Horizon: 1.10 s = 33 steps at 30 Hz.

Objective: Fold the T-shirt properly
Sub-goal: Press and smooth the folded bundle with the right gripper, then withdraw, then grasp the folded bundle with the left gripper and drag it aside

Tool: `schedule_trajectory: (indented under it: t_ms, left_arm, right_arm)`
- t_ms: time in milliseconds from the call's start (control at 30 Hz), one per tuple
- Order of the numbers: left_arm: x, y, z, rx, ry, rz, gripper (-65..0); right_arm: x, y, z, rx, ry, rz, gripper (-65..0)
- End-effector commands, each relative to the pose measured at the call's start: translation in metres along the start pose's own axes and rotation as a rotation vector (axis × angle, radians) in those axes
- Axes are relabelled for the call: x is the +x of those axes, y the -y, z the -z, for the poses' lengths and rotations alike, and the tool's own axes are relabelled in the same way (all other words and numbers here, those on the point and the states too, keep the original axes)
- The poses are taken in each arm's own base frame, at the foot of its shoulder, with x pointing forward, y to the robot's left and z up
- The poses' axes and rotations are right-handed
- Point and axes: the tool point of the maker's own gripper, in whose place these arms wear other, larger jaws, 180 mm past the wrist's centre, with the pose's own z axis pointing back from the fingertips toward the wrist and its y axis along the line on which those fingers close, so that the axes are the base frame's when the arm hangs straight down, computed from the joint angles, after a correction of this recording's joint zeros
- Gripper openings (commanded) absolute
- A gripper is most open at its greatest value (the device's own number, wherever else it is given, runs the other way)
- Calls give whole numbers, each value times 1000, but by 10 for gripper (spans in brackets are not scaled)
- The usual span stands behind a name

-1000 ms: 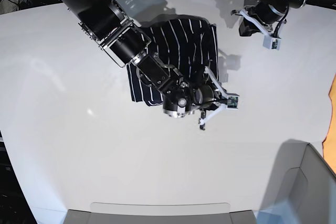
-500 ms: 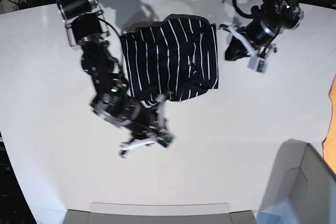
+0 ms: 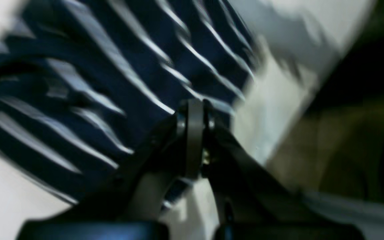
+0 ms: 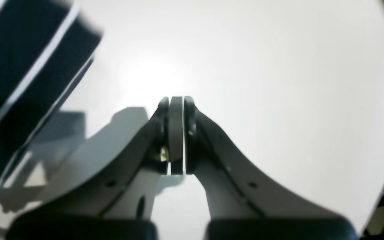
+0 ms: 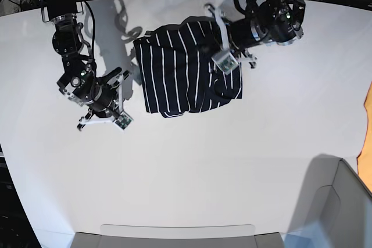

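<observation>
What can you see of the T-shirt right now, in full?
The T-shirt is dark navy soft fabric with thin white stripes, lying folded into a rough, rumpled rectangle on the white table toward its far side. Its edges are uneven, with a small bump of fabric near its right edge. The shut left gripper hangs over its right part; contact can't be told. The shut right gripper is clear of it.

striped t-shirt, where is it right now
In the base view the dark navy, white-striped fabric T-shirt lies folded on the white table, upper middle, with the left pincer over its right edge.
</observation>
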Motion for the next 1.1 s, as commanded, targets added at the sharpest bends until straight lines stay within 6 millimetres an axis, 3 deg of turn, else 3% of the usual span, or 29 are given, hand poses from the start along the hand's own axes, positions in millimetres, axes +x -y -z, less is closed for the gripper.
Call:
schedule_trajectory:
  t_ms: [0, 133, 267, 300, 433, 500, 567, 667, 767, 867, 1000, 1067]
  left_arm:
    - [5, 1, 0, -9, 21, 6, -650]
    - [-25, -12, 8, -15, -68, -44, -650]
    - [-43, -44, 18, 11, -126, -111, -650]
    - [-48, -62, 14, 64, -130, -176, -650]
    - [-41, -155, -44, 416, 25, -511, -650]
    - [-28, -177, -72, 509, 129, -525, -650]
    - [-9, -184, -92, 558, 205, -491, -650]
    - [13, -178, -104, 575, 263, -429, -650]
    - [28, -160, -97, 536, 301, -413, -650]
    - [29, -119, -71, 404, 281, -400, -650]
    - [33, -43, -26, 140, 215, -235, -650]
    - [33, -9, -9, 22, 186, -153, -650]
  right_arm:
    - [14, 2, 0, -1, 43, -14, -650]
    - [-1, -39, 12, 94, -10, -70, -650]
    - [-4, -74, 11, 162, -8, -109, -650]
    - [-1, -84, 7, 178, 4, -123, -650]
    - [9, -129, -25, 285, 86, -288, -650]
    - [13, -147, -42, 340, 127, -366, -650]
    - [16, -151, -53, 344, 151, -388, -650]
    - [13, -142, -60, 311, 155, -345, -650]
    - [4, -118, -61, 249, 127, -295, -650]
    - [-6, -76, -60, 139, 101, -187, -650]
    - [-23, -3, -64, -45, 74, -5, -650]
    - [-33, 20, -66, -100, 59, 47, -650]
